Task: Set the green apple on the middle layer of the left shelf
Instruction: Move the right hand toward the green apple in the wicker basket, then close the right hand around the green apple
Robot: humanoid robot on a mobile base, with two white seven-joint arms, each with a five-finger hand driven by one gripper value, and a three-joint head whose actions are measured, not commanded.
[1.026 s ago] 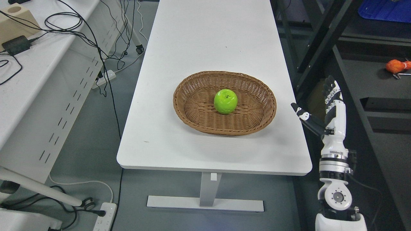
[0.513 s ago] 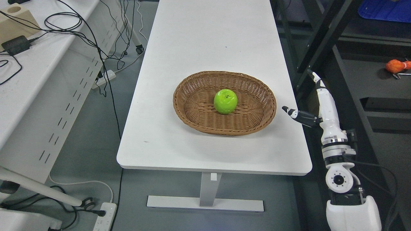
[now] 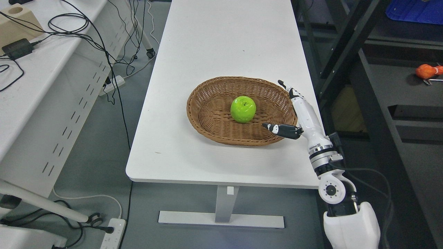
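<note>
A green apple (image 3: 243, 109) lies in the middle of an oval wicker basket (image 3: 207, 114) on the white table (image 3: 221, 45). My right hand (image 3: 277, 105) hovers over the basket's right rim, open, with its fingers stretched toward the far rim and its thumb pointing at the apple. A gap remains between the thumb tip and the apple. The hand holds nothing. My left arm does not show.
A dark shelf frame (image 3: 346, 38) stands right of the table, with an orange object (image 3: 427, 71) on one level. A white bench (image 3: 41, 79) with tangled cables (image 3: 79, 27) and a power brick (image 3: 16, 48) runs along the left. A power strip (image 3: 112, 233) lies on the floor.
My right hand has swung left from beside the table's right edge to over the basket's right rim, closing toward the apple. The apple and basket have not moved.
</note>
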